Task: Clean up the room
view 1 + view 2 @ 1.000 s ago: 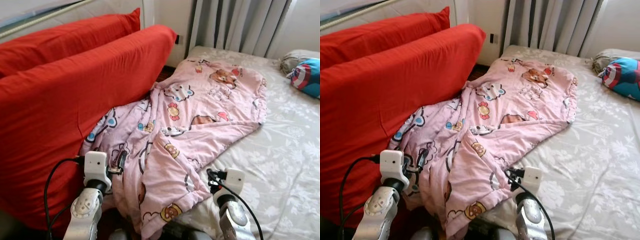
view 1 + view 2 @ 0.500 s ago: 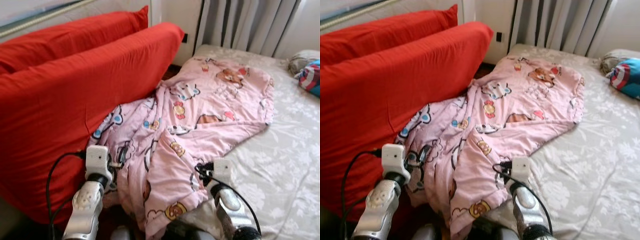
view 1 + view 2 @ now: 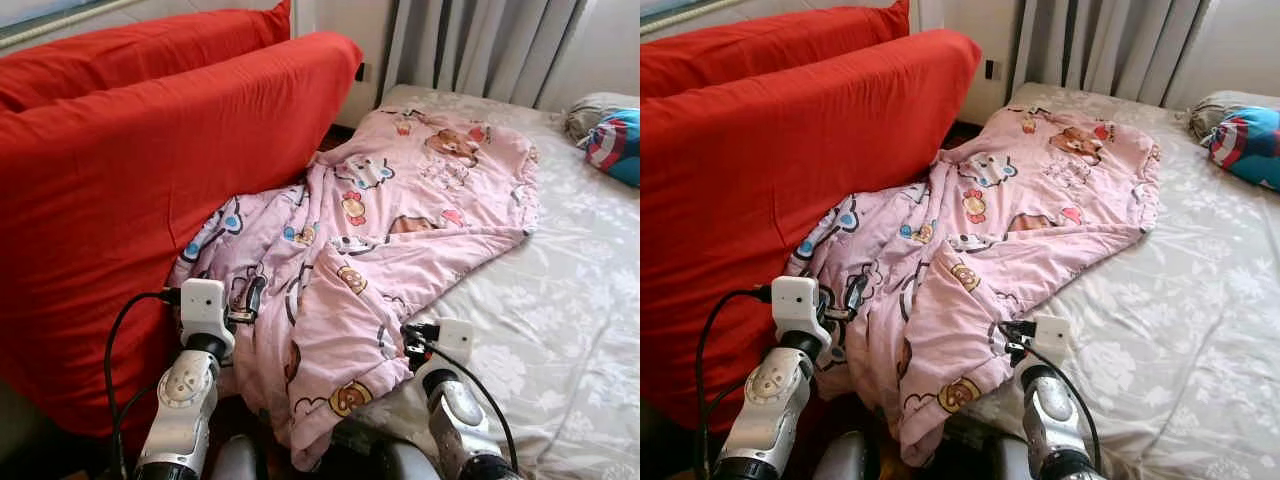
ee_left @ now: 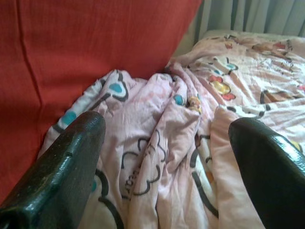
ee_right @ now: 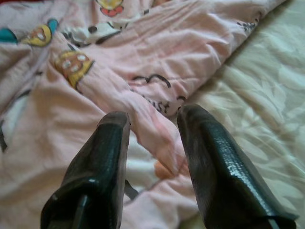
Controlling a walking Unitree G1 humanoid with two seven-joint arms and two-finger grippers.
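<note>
A pink cartoon-print blanket (image 3: 400,230) lies crumpled across the bed (image 3: 560,300), one side bunched against the red cushion (image 3: 130,200) on the robot's left and its near corner hanging over the bed's edge toward the robot. The bed's sheet is grey-white with a floral pattern.

The left gripper (image 4: 167,162) sits low beside the red cushion, at the blanket's bunched left side. Its jaws stand wide open, with the rumpled pink folds lying between the two black fingers (image 4: 62,167); nothing is clamped, and whether the fingers touch the cloth cannot be told.

The right gripper (image 5: 152,143) is at the blanket's near edge, where the pink cloth meets the bare sheet. Its jaws are parted only narrowly, and a ridge of the blanket's edge runs into the gap between the two fingers (image 5: 214,162). The cloth looks to be against the inner faces of the fingers, though a firm pinch cannot be confirmed.

A blue, red and white pillow (image 3: 615,145) lies at the far right of the bed, near grey curtains (image 3: 470,50).
</note>
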